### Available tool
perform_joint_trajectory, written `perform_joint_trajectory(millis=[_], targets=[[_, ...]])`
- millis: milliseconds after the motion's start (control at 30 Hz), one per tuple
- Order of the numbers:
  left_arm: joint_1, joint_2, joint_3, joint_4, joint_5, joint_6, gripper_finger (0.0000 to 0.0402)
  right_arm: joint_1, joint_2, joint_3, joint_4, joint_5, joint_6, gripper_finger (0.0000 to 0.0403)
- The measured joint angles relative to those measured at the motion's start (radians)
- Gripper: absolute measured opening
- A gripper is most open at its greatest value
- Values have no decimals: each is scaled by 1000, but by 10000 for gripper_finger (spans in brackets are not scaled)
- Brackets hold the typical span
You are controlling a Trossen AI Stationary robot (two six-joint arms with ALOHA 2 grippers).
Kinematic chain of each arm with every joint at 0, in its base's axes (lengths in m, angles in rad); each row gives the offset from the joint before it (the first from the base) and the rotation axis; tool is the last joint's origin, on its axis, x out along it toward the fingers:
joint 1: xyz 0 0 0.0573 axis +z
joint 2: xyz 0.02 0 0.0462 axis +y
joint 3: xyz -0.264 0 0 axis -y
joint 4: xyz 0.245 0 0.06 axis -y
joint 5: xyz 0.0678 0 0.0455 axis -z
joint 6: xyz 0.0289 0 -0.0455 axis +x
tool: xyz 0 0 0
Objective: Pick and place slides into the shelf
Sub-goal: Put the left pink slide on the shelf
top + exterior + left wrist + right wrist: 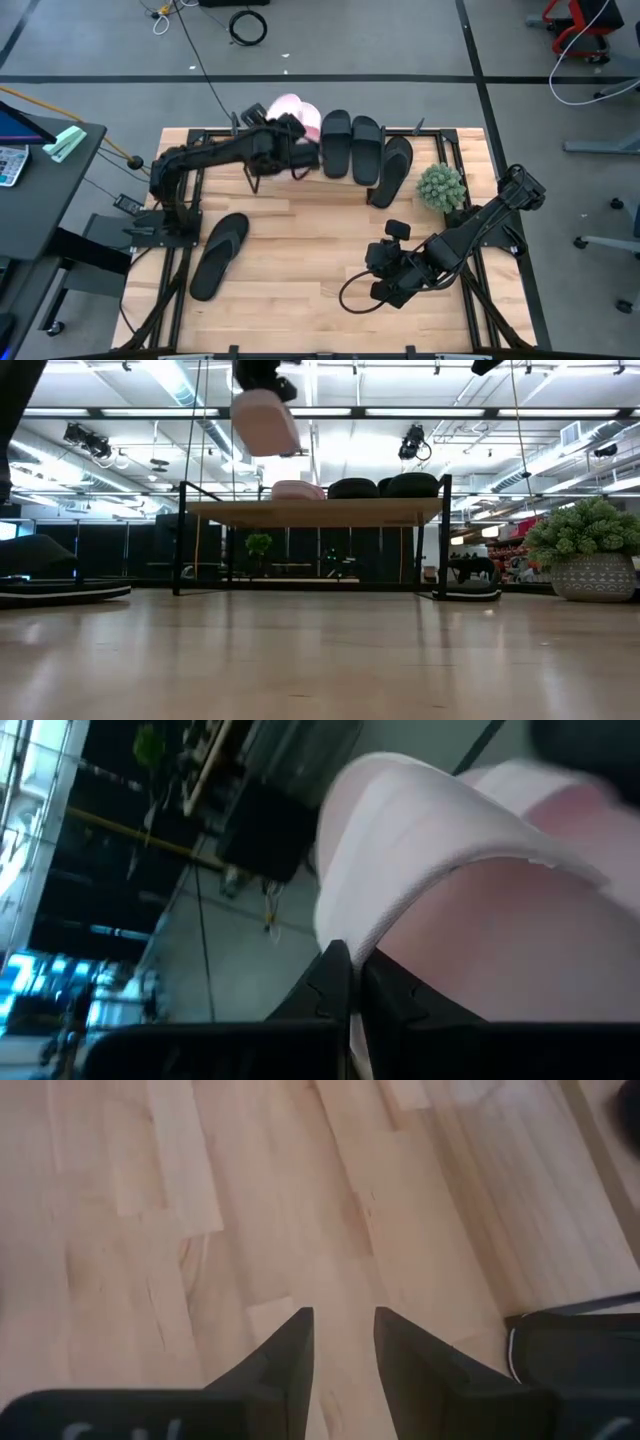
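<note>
My left gripper [283, 135] is shut on a pale pink slide [265, 420], held in the air above the left end of the shelf [315, 511]. The slide fills the right half of the left wrist view [450, 850]. A second pink slide [298, 490] lies on the shelf's wood top beside black slides [336, 145] [365, 150]. A third black slide [393, 170] lies slanted at the shelf's right end. Another black slide [218, 255] lies flat on the table at the near left. My right gripper [385, 283] is open and empty, well above the table's near right. My left gripper pinches an edge of the pink slide [352, 945] between its two fingers [330, 975]; only a thin rim shows between them. The slide is lifted clear above the shelf top and hangs tilted in the low view.
A small green potted plant [440, 187] stands on the table just right of the shelf. The shelf's black frame legs [444, 535] stand at the far side. Bare wood [250, 1210] lies in the table's middle, under the right gripper.
</note>
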Motion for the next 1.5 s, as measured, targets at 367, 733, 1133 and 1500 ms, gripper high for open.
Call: perform_joint_trajectory(millis=[367, 733, 1133, 1500], targets=[[118, 1, 0, 0, 75, 117, 11, 0, 0, 0, -6, 1, 0, 113], [159, -22, -80, 1, 134, 237, 11, 0, 0, 0, -6, 0, 35, 113], [214, -205, -416, 219, 138, 338, 11, -1, 0, 0, -4, 0, 55, 113], [204, -217, -592, 511, 146, 472, 11, -7, 0, 0, -1, 22, 34, 114]])
